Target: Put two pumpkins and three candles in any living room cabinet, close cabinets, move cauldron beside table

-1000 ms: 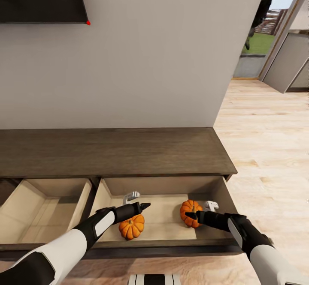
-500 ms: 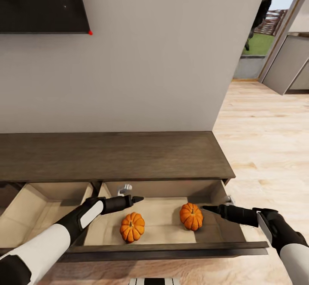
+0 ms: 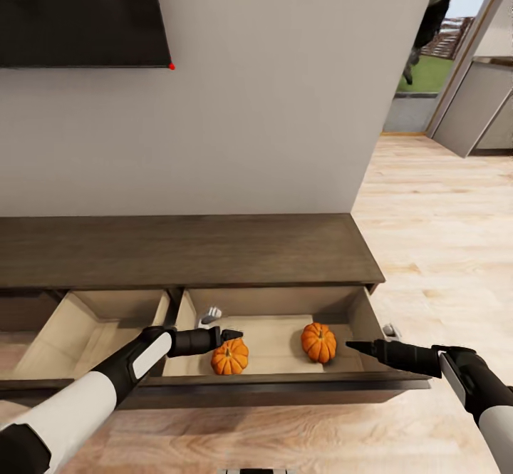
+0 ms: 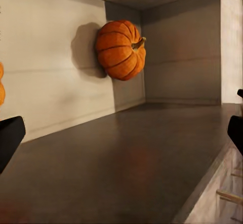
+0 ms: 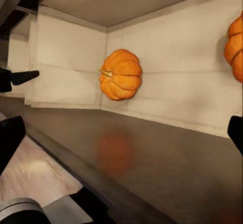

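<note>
The long dark-brown cabinet (image 3: 185,249) stands against the wall with two drawers pulled out. Two orange pumpkins lie on the pale floor of the right drawer: one at the left (image 3: 230,357) (image 5: 120,75), one at the right (image 3: 318,342) (image 4: 120,49). My left gripper (image 3: 229,333) hovers open just above the left pumpkin, holding nothing. My right gripper (image 3: 356,347) is open and empty at the drawer's right end, a little apart from the right pumpkin. Candles, cauldron and table are out of view.
The left drawer (image 3: 92,324) is open with a bare beige inside. A dark screen (image 3: 71,11) hangs on the wall above the cabinet. Light wood floor (image 3: 442,232) stretches to the right toward a glass door.
The whole view has shifted, so the camera moved. The right gripper has drawn back from its pumpkin, out toward the drawer's right end. The pumpkins stay in the drawer.
</note>
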Controlling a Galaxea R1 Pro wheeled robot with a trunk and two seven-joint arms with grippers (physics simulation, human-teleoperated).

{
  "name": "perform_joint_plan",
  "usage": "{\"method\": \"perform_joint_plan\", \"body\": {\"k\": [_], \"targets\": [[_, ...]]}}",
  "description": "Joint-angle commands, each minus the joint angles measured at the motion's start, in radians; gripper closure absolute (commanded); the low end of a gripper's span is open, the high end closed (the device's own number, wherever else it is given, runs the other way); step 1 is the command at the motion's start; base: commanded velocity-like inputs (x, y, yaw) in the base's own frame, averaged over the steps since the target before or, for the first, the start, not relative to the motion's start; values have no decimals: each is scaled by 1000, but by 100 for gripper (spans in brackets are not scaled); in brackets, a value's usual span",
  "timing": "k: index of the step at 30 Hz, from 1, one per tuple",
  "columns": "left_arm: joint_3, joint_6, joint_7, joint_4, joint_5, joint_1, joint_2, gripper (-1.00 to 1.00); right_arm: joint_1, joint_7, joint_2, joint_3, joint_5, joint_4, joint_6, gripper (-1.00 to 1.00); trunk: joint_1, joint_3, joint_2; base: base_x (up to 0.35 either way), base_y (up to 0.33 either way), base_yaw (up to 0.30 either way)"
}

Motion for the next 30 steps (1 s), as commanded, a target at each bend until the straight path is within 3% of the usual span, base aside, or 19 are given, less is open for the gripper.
{"method": "perform_joint_plan", "body": {"k": [1,5,10,18,22,30], "targets": [[0,0,0,0,0,0,0,-100,0,0,0,0,0,1,0,-100,-4,3,7,-295,102,0],[0,0,0,3,0,1,-2,-100,0,0,1,0,-2,9,0,-100,-19,16,35,-260,99,0],[-18,-16,-1,26,2,19,-28,-100,12,-4,8,1,4,22,-14,-100,-27,22,49,-44,20,0],[16,-1,-3,-8,2,40,18,-100,-18,3,3,-7,-18,12,6,-100,-27,22,49,0,0,0],[39,6,-3,-30,1,38,24,-100,-18,6,2,-9,-21,0,15,-100,-27,22,49,0,0,0],[84,39,-4,-75,10,39,54,-100,-18,37,0,-51,-19,-44,22,-100,-27,22,49,0,0,0]]}}
